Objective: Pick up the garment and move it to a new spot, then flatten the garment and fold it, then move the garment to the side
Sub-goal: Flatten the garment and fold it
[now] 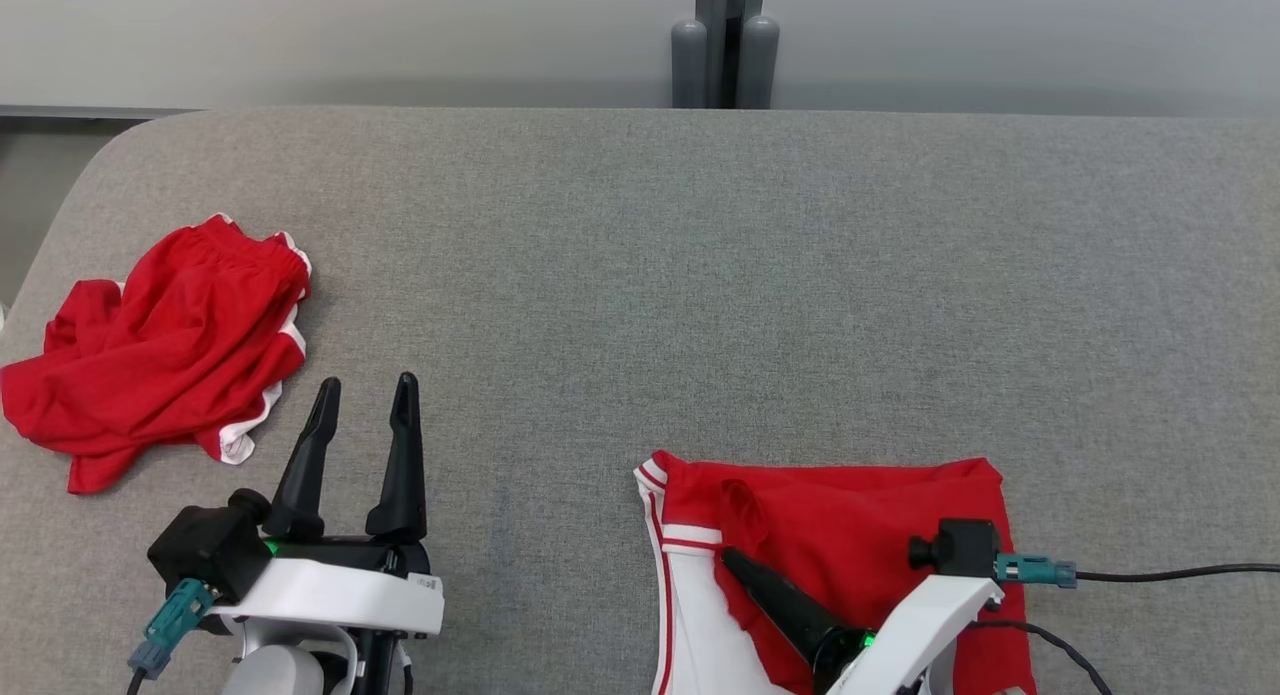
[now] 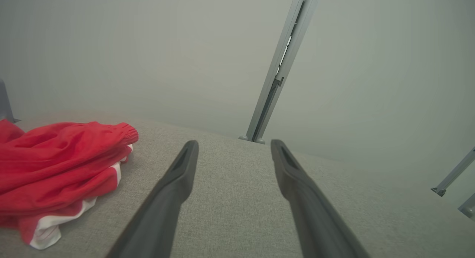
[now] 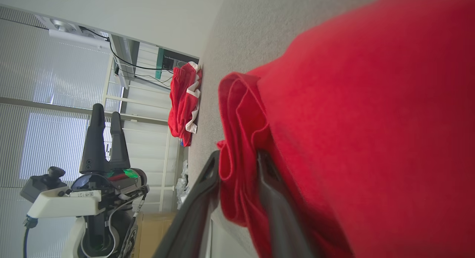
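Note:
A red garment [image 1: 850, 515] with white, red-striped trim lies folded on the grey table [image 1: 700, 275] near its front edge, right of centre. My right gripper [image 1: 735, 555] lies low across it, pointing up-left, one dark finger showing on the cloth. In the right wrist view my right gripper [image 3: 239, 159] has a bunched fold of the garment [image 3: 352, 102] between its two fingers, and both touch the cloth. My left gripper [image 1: 365, 387] stands open at the lower left with nothing between its fingers, also seen as my left gripper [image 2: 233, 144] above bare table.
A second garment, crumpled red shorts [image 1: 170, 345] with white trim, lies at the table's left edge, just up-left of my left gripper. Grey posts [image 1: 722, 55] stand behind the far edge. A black cable [image 1: 1170, 575] trails right from my right wrist.

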Controlling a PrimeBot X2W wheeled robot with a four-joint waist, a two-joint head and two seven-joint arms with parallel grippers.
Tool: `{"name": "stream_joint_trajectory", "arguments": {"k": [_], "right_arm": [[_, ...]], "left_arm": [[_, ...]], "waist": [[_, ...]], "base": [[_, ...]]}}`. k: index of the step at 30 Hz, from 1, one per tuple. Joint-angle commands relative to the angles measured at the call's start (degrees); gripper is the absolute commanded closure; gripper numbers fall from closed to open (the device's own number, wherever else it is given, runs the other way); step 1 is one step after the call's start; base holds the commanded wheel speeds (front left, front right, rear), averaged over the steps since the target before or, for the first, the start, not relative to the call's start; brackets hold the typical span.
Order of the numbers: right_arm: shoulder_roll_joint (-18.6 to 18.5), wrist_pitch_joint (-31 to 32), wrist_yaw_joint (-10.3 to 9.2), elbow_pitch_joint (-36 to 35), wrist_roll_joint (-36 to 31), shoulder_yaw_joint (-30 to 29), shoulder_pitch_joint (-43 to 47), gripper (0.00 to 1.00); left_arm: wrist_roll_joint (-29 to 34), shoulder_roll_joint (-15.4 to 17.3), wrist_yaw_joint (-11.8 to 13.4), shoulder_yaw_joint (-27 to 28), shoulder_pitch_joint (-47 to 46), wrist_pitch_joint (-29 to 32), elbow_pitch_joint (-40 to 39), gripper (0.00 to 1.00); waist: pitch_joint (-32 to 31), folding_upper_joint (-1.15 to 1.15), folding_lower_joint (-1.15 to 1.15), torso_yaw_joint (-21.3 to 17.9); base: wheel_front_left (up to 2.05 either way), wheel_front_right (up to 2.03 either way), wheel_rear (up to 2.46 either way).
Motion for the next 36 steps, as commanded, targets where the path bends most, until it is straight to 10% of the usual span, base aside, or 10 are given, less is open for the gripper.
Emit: {"name": "stream_joint_trajectory", "arguments": {"k": [1,18,36], "right_arm": [[-0.18,-0.48,0.05,0.56,0.46,0.16,-0.75,0.0],[-0.22,0.19,0.05,-3.84,3.24,6.55,-2.93,0.0],[-4.38,-1.13,0.06,-14.05,-17.56,-11.27,-8.74,0.0]], "left_arm": [[-0.25,0.18,0.38,0.08,-1.07,-0.2,0.04,0.0],[0.26,0.18,-0.01,1.53,-0.21,-0.2,0.67,0.0],[0.65,0.16,-0.61,3.01,1.06,-0.2,-0.64,0.0]], "waist": [[-0.01,0.0,0.0,0.01],[-2.23,0.0,0.0,-1.94],[-5.6,0.0,0.0,-6.8]], "base": [[0.0,0.0,0.0],[0.0,0.0,0.0],[0.0,0.0,0.0]]}}
